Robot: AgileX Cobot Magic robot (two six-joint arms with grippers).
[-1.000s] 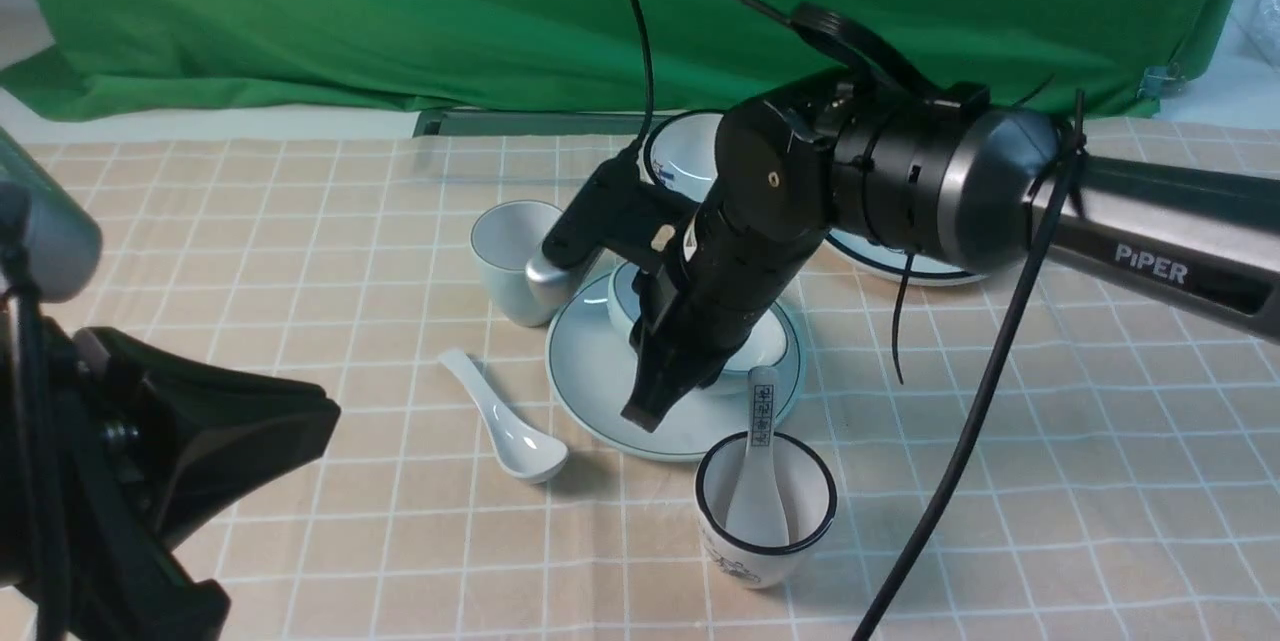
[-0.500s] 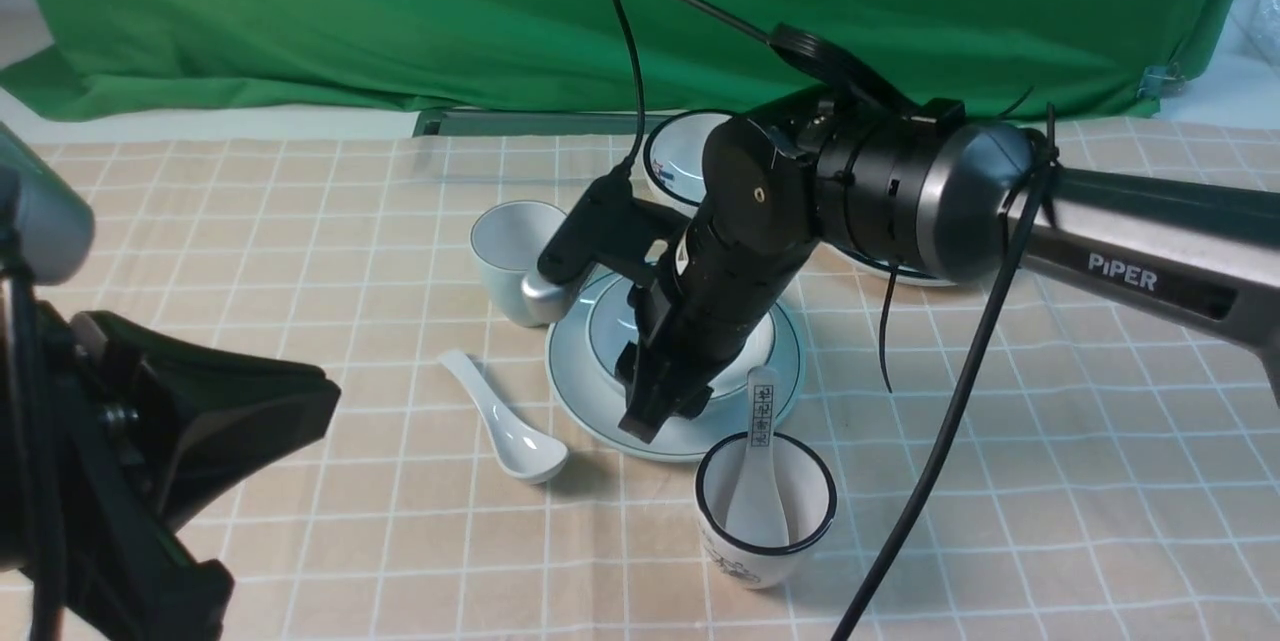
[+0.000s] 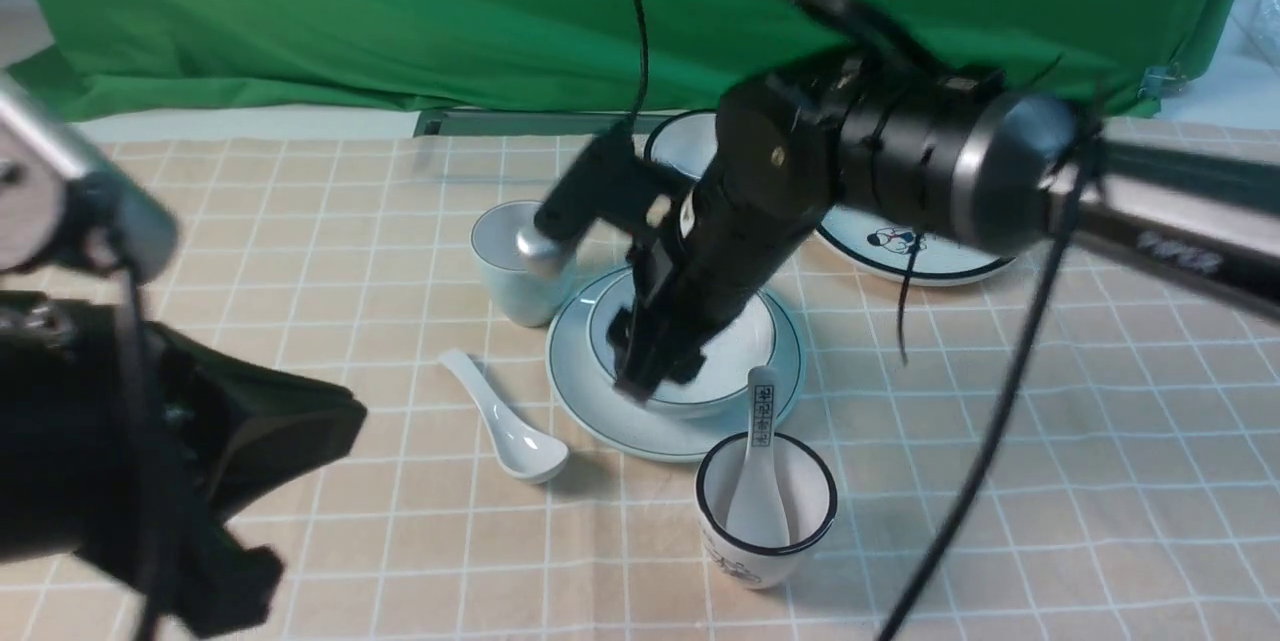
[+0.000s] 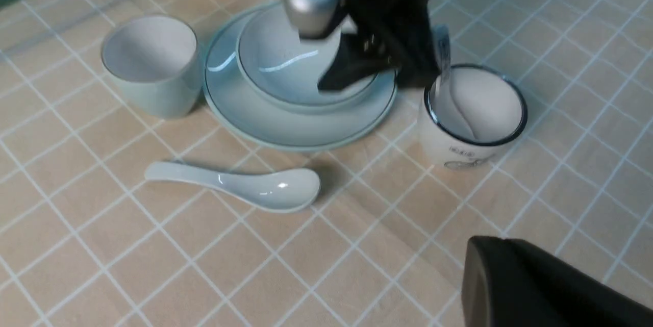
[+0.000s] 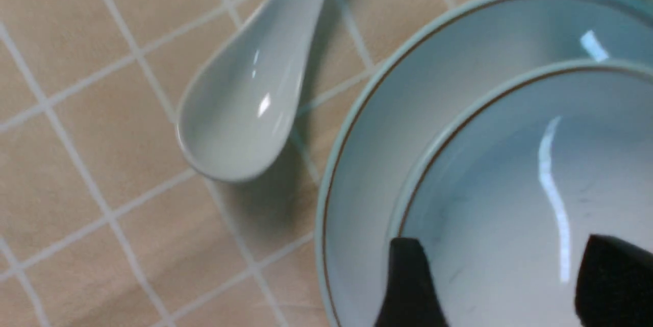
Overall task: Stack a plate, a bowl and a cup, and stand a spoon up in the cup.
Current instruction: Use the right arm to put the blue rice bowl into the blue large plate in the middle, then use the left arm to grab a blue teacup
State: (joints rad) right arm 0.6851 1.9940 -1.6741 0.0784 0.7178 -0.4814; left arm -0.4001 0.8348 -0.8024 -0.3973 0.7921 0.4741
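The pale bowl [image 3: 738,359] sits in the pale plate [image 3: 672,433] at the table's middle. My right gripper [image 3: 652,379] hangs open just over the bowl's near-left rim; in the right wrist view its fingers [image 5: 408,276] stand apart over the bowl [image 5: 510,184] with nothing between them. The plain cup [image 3: 503,261] stands upright, touching the plate's far-left edge. The plain white spoon [image 3: 512,429] lies on the cloth left of the plate. My left gripper [image 3: 325,426] is shut and empty, high at the near left, away from the dishes.
A black-rimmed cup [image 3: 765,513] holding a lettered spoon [image 3: 760,451] stands just in front of the plate. A cartoon plate [image 3: 905,256] and a black-rimmed bowl [image 3: 688,153] sit behind my right arm. A green backdrop [image 3: 400,11] closes the far side.
My right gripper lowered the bowl onto the plate, opened and let it go, then rose slightly. The left arm shifted a little at the near left.
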